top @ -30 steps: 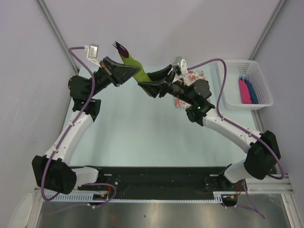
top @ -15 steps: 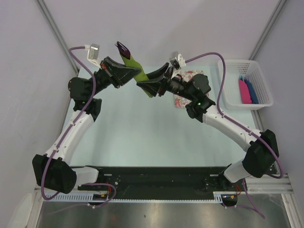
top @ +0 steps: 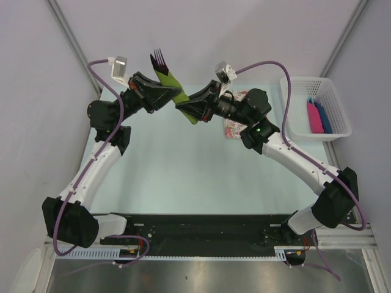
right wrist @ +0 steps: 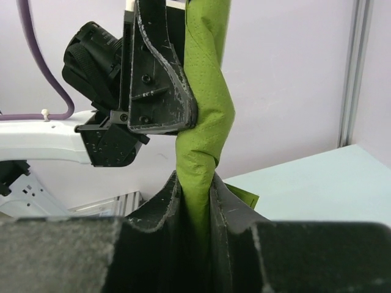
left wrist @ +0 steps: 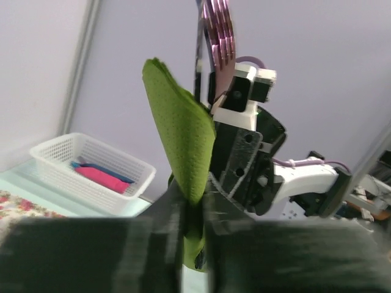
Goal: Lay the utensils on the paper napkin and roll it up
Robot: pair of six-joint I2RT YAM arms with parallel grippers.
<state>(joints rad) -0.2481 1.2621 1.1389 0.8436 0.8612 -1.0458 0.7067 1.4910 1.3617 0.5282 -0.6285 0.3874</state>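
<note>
We see the paper napkin (top: 173, 83) rolled into a slim olive-green tube and held in the air over the far part of the table (top: 183, 171), tilted so that its upper end points away from the arms. The utensils (top: 159, 58) are inside the roll; dark maroon fork tines and a thin dark blade beside them stick out of that upper end, and in the left wrist view the tines (left wrist: 219, 30) rise above the folded green paper (left wrist: 183, 152). The left gripper (top: 176, 95) has its jaws pinched on the napkin from the left side, and the right gripper (top: 182, 108) pinches the lower part from the right, the two sets of fingers nearly meeting. In the right wrist view the green roll (right wrist: 204, 122) runs up from between the right gripper's (right wrist: 194, 207) closed jaws and past the left gripper (right wrist: 156, 73) above it. Partly hidden under the right arm, a floral mat (top: 234, 130) lies flat on the table. Well to the right, at the table's far right corner, a white basket (top: 299, 110) holds a pink piece (top: 314, 117) and a blue piece (top: 324, 117) lying side by side, touching.
</note>
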